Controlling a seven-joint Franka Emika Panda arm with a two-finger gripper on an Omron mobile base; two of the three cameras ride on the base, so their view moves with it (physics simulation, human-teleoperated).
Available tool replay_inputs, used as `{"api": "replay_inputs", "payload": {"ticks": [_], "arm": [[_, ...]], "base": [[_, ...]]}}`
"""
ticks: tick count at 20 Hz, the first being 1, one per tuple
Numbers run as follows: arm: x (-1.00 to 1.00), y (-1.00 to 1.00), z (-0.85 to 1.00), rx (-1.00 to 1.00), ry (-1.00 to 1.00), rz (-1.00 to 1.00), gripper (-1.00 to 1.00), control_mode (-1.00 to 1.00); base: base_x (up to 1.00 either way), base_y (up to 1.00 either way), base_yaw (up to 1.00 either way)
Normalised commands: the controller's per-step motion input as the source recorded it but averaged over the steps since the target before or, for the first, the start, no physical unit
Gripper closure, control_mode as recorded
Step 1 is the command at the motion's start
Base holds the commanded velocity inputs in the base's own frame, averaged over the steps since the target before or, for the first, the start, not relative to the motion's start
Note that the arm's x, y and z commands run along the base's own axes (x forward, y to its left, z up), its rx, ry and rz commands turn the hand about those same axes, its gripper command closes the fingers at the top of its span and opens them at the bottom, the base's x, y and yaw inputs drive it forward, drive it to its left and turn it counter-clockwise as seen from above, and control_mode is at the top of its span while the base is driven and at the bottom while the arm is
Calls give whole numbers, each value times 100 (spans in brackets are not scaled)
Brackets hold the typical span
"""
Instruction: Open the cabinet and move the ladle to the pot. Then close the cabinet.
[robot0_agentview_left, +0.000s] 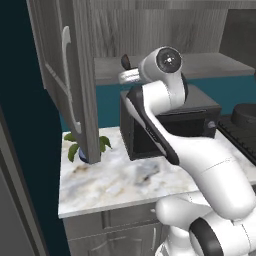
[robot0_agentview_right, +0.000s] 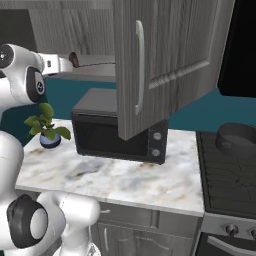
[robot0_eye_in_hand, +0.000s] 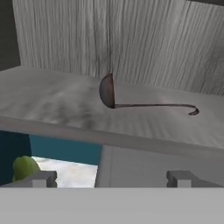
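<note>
**Ladle waiting on the shelf**

Fingers (robot0_eye_in_hand: 112, 178) spread apart and empty, just short of the open cabinet (robot0_agentview_right: 165, 65). Hand view shows the ladle (robot0_eye_in_hand: 144, 99) lying on the shelf (robot0_eye_in_hand: 52, 105), bowl towards the left; base views barely show it. Risk: clipping the shelf edge or nudging its thin handle away. The pot (robot0_agentview_right: 237, 137) sits on the stove.

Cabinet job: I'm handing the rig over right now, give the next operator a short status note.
Gripper: open, empty, facing the shelf.
Dark grey woodgrain wall cabinet: doors swung open.
Dark long-handled ladle: lies on the cabinet shelf, untouched, ahead of the fingers.
Short dark grey pot: on the stove, right of the black microwave.
Done: cabinet opened.
Left: grasp ladle, carry it to the pot, close the doors.
</note>
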Motion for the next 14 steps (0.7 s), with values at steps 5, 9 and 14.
{"api": "replay_inputs", "payload": {"ticks": [5, 9, 14], "arm": [[28, -1, 11, 2, 0, -3, -100, -100], [34, 0, 5, 0, 1, -2, -100, -100], [39, 0, 0, 0, 0, -1, -100, -100]], "base": [[0, 0, 0], [0, 0, 0], [0, 0, 0]]}}
